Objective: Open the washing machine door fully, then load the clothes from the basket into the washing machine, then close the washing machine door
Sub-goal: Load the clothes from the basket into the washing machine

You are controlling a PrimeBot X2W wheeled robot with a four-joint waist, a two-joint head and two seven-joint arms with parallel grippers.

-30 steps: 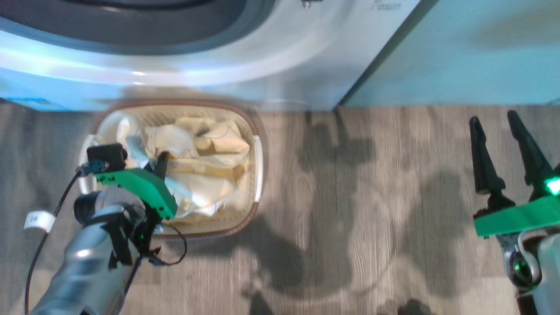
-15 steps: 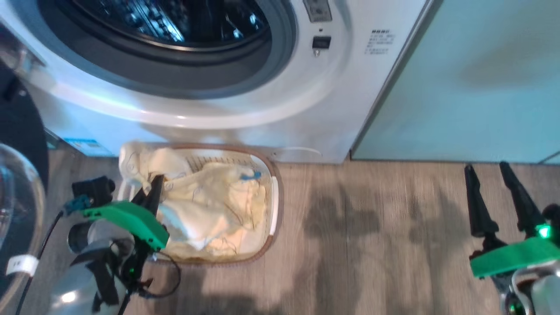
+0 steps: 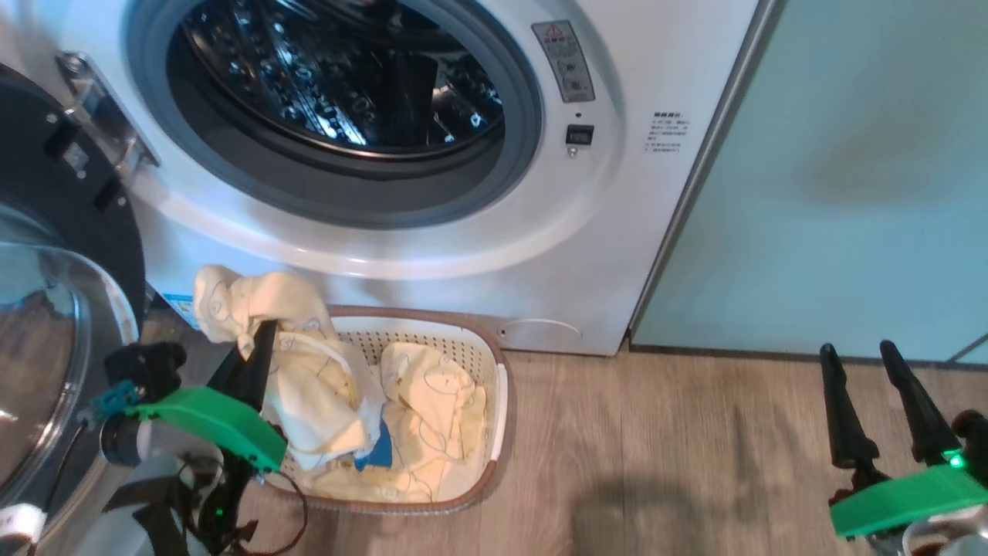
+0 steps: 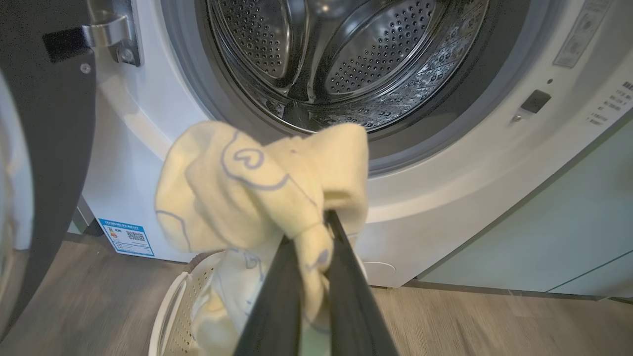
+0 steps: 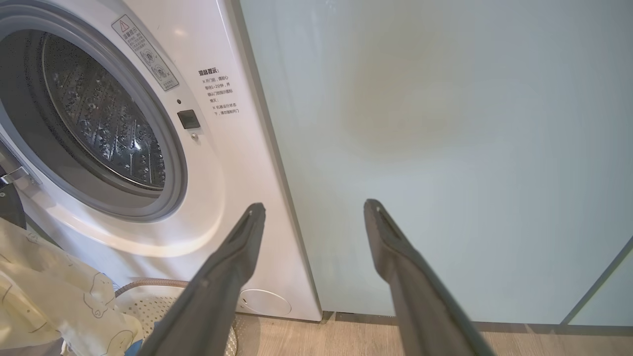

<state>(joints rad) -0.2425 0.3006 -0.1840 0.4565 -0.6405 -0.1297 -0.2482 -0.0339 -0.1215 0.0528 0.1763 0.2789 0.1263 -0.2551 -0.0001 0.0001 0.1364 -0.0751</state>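
At the far left the washing machine door (image 3: pixel 54 193) stood swung wide, leaving the drum (image 3: pixel 347 77) mouth clear for loading. Our left gripper (image 4: pixel 309 237) had its jaws pinched shut on 1 cream piece of the clothes (image 4: pixel 257 183). The piece was raised above the left rim of the basket (image 3: pixel 494 347), its tail trailing back inside. We judged the lift was meant to clear that rim. The other pieces lay in the basket, which sat on the floor (image 3: pixel 695 448) against the front of the washing machine (image 3: pixel 617 232). At right, our right gripper (image 3: pixel 857 349) hung with its 2 fingers spread and holding nothing, parked out of the way before the mint cabinet (image 3: pixel 849 154).
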